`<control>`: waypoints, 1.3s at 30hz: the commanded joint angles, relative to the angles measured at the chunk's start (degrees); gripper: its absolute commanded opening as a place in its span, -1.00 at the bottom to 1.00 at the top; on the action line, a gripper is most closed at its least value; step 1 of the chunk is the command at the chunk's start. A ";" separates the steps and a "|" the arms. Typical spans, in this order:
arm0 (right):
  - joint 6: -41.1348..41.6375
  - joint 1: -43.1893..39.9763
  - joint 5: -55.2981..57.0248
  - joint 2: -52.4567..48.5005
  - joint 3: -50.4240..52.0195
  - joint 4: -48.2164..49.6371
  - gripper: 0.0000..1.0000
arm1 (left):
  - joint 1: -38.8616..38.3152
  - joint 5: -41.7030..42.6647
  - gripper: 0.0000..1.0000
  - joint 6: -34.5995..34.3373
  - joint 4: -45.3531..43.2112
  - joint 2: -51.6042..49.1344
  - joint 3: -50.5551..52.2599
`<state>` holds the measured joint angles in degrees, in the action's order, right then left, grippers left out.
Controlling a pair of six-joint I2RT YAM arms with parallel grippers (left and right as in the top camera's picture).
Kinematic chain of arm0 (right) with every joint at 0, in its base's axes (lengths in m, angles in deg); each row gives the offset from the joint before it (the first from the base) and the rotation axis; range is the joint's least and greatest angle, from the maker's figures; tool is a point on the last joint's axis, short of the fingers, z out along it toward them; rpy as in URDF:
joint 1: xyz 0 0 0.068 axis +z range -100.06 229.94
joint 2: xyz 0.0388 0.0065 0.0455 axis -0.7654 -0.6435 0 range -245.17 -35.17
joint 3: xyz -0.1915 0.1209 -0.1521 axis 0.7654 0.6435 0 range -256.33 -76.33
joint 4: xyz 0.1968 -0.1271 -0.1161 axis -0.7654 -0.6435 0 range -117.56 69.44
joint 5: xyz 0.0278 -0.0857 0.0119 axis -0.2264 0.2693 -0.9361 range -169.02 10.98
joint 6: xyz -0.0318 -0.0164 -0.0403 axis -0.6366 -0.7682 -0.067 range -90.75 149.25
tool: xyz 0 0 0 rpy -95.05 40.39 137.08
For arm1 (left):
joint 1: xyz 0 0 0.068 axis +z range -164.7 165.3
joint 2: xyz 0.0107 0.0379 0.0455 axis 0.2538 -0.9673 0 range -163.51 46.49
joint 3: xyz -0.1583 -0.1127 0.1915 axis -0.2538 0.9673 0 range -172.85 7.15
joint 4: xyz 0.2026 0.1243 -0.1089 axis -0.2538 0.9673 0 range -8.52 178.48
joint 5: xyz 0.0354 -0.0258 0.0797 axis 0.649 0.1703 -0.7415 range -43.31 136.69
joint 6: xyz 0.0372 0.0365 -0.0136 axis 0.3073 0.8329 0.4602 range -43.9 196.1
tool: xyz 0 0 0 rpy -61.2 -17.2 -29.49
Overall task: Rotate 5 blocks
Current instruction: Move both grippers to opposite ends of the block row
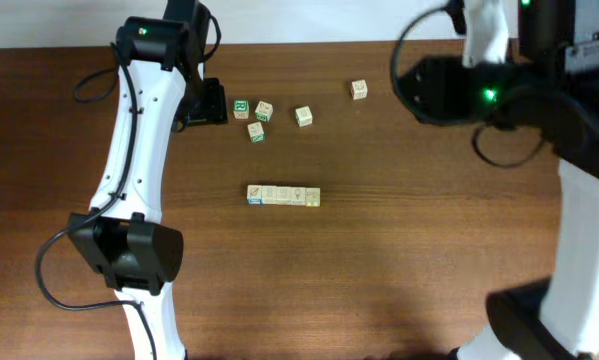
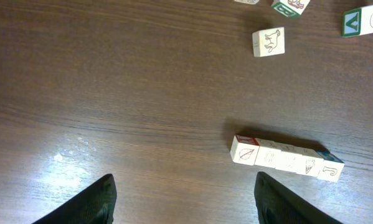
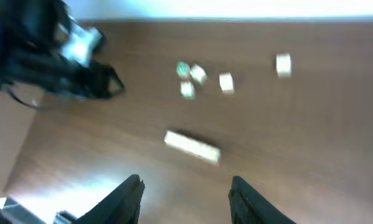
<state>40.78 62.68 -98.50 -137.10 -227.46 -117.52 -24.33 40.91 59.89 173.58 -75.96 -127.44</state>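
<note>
- Table: a brown wood-grain surface that carries every item below.
- Left arm: it reaches toward the far edge. The right arm stands at the right side, well apart from the blocks.
- Row of five blocks: it lies near the table centre in one straight line, with neighbouring faces touching.
- Loose cubes: these are scattered beyond the row and include the green-framed cube. They are not part of the job, so keep clear of them.
- Left gripper: the jaws are spread wide and hold nothing. It hangs over bare table, offset from the row.
- Right gripper: the jaws are partly apart and empty, and it sits high above the table.
- Recommended procedure:
  - Centre the left gripper over an end block.
  - Descend with the jaws wider than one cube and close on two free opposite faces.
  - Lift slightly before turning so the neighbouring blocks are not dragged.
  - Set the block back in line.
</note>
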 commanded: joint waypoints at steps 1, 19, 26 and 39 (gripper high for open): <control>-0.83 -0.70 1.51 2.03 11.28 -0.35 -0.08 | -0.13 0.44 0.43 0.68 -0.76 1.55 -0.68; -2.75 -0.70 -2.86 1.05 56.06 28.28 -0.22 | -0.13 12.24 0.80 5.64 -4.72 1.38 3.89; 3.48 -0.61 -8.52 1.05 73.05 46.62 -0.67 | -0.13 12.20 0.19 5.60 -11.72 1.38 22.18; 8.92 1.25 -8.39 0.55 83.87 59.41 -0.87 | -0.13 18.51 -1.00 9.03 -31.26 1.38 45.40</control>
<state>49.02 63.64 -106.35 -136.62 -144.18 -58.99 -24.33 54.64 66.53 144.68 -75.74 -84.57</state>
